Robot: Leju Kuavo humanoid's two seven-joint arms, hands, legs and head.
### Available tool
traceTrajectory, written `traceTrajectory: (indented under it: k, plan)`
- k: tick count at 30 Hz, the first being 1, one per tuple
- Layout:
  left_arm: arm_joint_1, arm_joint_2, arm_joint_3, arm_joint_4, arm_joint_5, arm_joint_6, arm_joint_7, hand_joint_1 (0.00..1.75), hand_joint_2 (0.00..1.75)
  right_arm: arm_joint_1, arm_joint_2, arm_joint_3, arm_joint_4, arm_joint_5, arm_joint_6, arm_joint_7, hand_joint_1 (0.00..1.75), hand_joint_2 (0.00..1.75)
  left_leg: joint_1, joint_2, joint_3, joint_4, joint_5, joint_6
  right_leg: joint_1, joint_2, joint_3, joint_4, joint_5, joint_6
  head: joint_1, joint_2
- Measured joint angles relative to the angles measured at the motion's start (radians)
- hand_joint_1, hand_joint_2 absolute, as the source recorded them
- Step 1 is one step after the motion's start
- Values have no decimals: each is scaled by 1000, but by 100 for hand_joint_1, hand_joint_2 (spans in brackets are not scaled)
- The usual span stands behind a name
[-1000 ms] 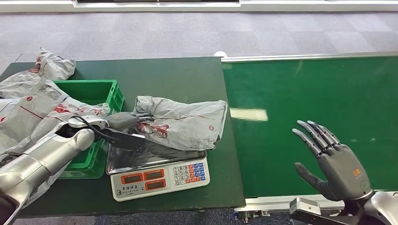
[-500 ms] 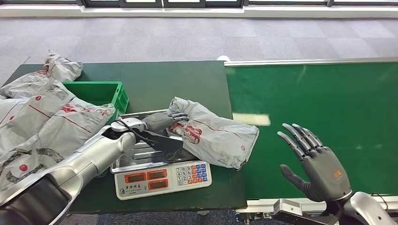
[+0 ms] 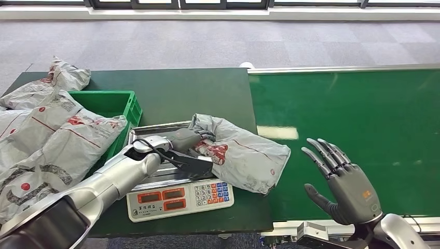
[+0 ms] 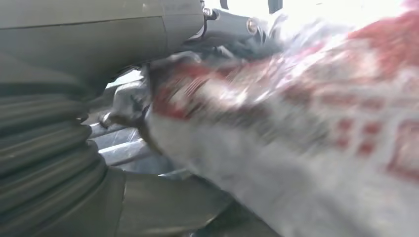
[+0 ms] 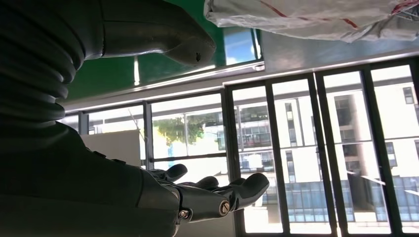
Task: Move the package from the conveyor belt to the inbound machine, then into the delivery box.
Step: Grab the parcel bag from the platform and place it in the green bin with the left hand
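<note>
From above, the left robot hand [image 3: 193,150] pinches the package [image 3: 244,157] at its nine o'clock edge over the scale [image 3: 176,194]; the wrist camera is blurred; the right robot hand [image 3: 345,184] is spread

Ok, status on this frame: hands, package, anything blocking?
Left robot hand grips the package at its edge, over the scale. Right robot hand open above the conveyor belt. Green crate piled with bags.
</note>
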Motion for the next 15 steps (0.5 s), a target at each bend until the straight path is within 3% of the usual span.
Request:
traceTrajectory:
  k: [15]
  plan:
    - [58, -10, 53, -30, -57, 147, 17, 175, 175, -36, 9, 9, 4, -55, 26, 16, 0, 175, 0, 3, 2, -1, -1, -1, 0, 4, -9, 1, 0, -1, 0, 0]
